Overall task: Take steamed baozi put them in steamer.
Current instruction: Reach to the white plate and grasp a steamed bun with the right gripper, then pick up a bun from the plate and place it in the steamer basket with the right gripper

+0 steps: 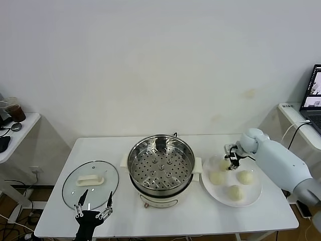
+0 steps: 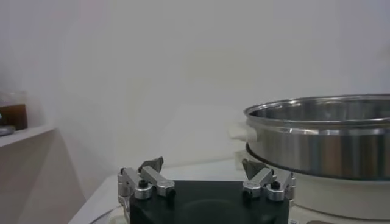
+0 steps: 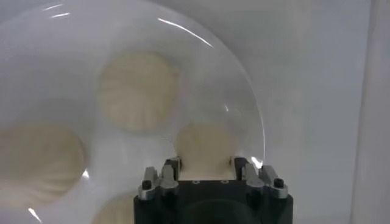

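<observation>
your right gripper (image 1: 230, 164) is closing on the baozi (image 3: 206, 146) at the plate's (image 1: 253, 196) far edge; round, it points nowhere. the steamer (image 1: 161, 163) stands mid-table, mouth up. your left gripper (image 1: 94, 211) is spread at the near edge.

A round glass lid (image 1: 90, 184) with a white handle lies flat on the white table (image 1: 200, 221). A white plate (image 1: 253, 198) rests near the table's right edge. A laptop (image 1: 313, 98) sits on a side shelf at far right.

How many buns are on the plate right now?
4, all on the white plate right of the steamer: one far bun at the right gripper, one left, one right, one nearest.
</observation>
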Motion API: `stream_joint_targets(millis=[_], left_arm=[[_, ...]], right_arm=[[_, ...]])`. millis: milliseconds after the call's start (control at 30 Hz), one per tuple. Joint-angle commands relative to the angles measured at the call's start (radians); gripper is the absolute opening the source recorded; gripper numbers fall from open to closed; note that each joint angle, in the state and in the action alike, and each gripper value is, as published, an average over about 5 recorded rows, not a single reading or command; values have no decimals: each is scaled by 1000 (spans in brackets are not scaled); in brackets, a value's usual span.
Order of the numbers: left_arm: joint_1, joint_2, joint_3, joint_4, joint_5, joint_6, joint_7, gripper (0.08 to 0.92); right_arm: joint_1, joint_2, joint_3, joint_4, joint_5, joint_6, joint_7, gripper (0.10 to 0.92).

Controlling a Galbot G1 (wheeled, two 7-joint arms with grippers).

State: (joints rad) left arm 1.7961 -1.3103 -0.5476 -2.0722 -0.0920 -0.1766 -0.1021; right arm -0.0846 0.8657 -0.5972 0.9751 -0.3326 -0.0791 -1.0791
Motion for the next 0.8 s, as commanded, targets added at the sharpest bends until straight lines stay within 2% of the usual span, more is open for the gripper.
stream_joint_targets(millis=[33, 400, 633, 800], left_arm=[[0, 1, 1, -1, 0, -1, 0, 823], [-24, 22, 13, -3, -9, 1, 1, 823], [-29, 41, 11, -12, -22, 4, 1, 823], [-23, 47, -5, -12, -34, 6, 0, 823]], right_arm=[[29, -31, -43, 62, 56, -8, -10, 434], [414, -227, -284, 294, 363, 38, -33, 433], [753, -145, -526, 362, 599, 156, -33, 441], [829, -29, -627, 431, 683, 235, -22, 442]])
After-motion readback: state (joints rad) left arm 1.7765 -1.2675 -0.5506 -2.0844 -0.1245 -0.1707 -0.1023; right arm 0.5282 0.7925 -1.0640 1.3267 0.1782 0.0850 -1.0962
